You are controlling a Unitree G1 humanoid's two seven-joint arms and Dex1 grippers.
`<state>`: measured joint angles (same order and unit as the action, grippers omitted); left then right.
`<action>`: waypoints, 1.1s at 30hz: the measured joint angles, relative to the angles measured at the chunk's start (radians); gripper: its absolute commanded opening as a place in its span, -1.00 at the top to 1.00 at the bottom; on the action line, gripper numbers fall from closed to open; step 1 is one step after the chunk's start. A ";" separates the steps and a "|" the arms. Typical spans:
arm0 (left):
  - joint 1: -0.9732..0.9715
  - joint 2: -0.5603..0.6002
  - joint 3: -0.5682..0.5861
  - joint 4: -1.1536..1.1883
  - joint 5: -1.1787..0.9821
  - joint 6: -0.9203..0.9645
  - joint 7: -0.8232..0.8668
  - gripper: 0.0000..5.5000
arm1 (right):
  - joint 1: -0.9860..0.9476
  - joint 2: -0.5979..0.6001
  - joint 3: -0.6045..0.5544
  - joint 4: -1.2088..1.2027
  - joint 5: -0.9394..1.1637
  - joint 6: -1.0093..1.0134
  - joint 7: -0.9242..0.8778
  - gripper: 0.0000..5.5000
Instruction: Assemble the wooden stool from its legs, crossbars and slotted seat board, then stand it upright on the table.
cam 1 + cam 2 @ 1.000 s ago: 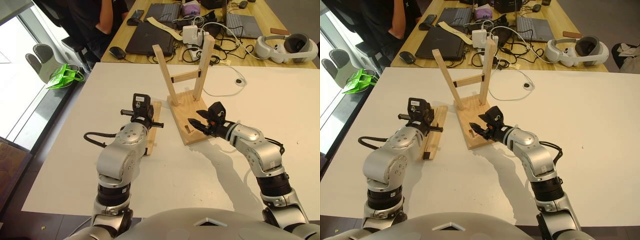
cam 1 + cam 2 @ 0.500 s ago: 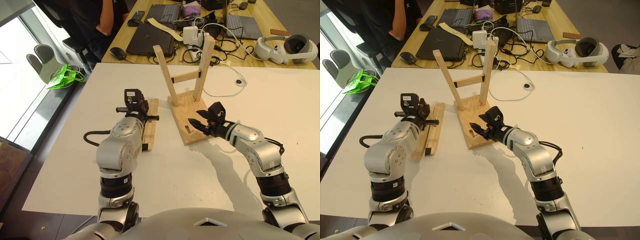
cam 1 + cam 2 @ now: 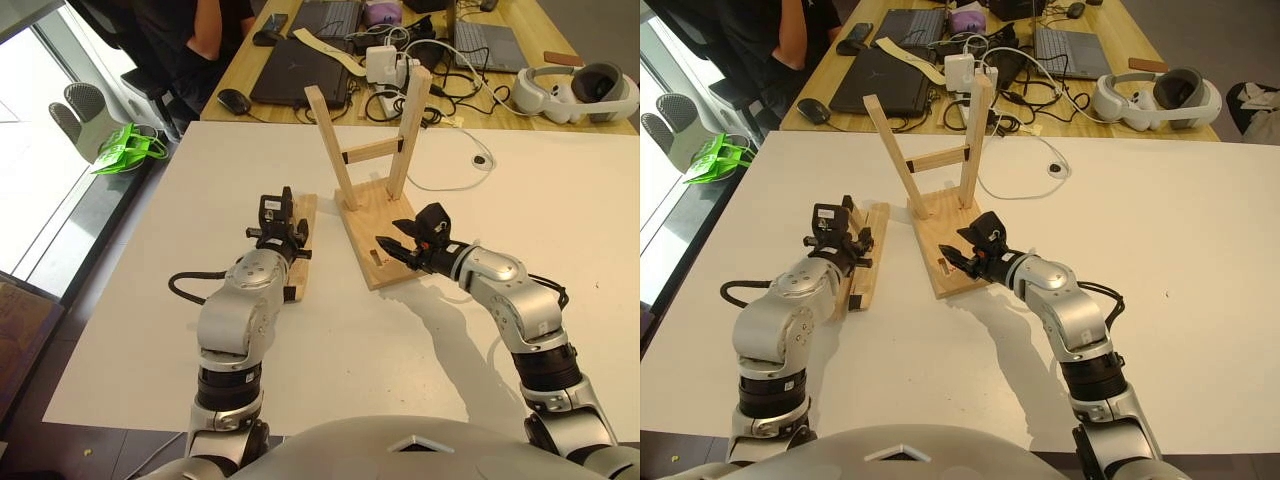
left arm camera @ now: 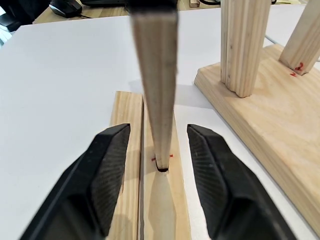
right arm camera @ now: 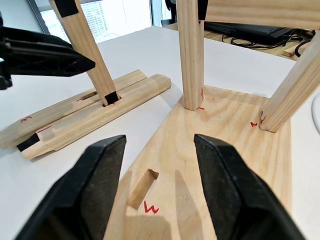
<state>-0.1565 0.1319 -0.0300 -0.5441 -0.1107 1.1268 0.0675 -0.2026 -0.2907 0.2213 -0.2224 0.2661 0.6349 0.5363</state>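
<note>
Head view: seat board [image 3: 378,238] lies flat on the tabletop with two legs [image 3: 331,150] socketed; right hand [image 3: 390,240] hovers open and empty at its near edge. Left wrist: left hand [image 4: 159,137] open, straddling without gripping a crossbar [image 4: 156,75] standing in the loose legs [image 4: 127,107] left of the board. Right wrist: empty slot [image 5: 142,187] faces up; the wood looks stiff and light, so I'd pinch the flat faces low, near the joint.

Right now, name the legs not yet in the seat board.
The two flat legs by the left gripper; the standing legs are in the board.
</note>
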 measured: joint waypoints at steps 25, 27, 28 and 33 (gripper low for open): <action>-0.339 -0.142 0.154 0.262 -0.026 -0.381 0.049 0.01 | -0.061 0.067 -0.003 0.070 -0.023 -0.043 -0.053 0.09; -0.263 -0.154 0.110 0.312 0.023 -0.384 0.084 0.01 | -0.070 0.079 -0.007 0.080 -0.029 -0.048 -0.070 0.09; -0.235 -0.163 0.090 0.321 0.039 -0.397 0.096 0.01 | -0.072 0.080 -0.008 0.083 -0.029 -0.051 -0.072 0.09; -0.195 -0.171 0.041 0.332 0.102 -0.413 0.126 0.01 | -0.079 0.083 -0.008 0.096 -0.039 -0.054 -0.071 0.09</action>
<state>-0.3511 -0.0391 0.0113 -0.2121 -0.0090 0.7135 0.1936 -0.2812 -0.2073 0.2129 -0.1269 0.2275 0.5806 0.4651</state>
